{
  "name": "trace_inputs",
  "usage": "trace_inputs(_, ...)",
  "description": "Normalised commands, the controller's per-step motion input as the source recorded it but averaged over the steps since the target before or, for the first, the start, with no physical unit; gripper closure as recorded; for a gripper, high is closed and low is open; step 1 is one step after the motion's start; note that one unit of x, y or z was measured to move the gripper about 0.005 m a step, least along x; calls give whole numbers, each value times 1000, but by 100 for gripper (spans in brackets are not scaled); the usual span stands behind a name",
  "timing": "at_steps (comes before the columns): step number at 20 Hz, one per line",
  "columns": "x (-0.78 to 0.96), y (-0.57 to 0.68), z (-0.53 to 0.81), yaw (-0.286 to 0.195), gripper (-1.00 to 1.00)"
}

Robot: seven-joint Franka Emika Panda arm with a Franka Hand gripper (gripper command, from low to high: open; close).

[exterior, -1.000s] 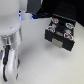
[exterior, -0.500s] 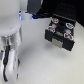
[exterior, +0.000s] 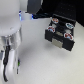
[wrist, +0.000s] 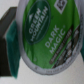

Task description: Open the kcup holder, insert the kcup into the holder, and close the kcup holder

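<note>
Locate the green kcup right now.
The kcup fills the wrist view, green lid facing the camera, apparently between the gripper's fingers; the exterior view doesn't show it clearly.

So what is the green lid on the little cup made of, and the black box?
The green lid on the kcup looks like thin foil or film: it is flat, slightly shiny and printed with white lettering. The kcup holder looks like hard black plastic or painted metal, judging by its dark, dull, boxy surfaces; the exterior view is too blurry to tell which.
</note>
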Motion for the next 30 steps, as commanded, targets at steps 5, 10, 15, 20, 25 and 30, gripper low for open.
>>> trace_inputs(5,53,216,604,-27,100)
trace_inputs(10,34,396,866,-12,100)
trace_inputs(15,29,445,856,3,100)
trace_inputs(20,27,570,741,32,100)
trace_inputs(25,32,620,662,19,100)
trace_inputs(30,19,646,493,17,100)
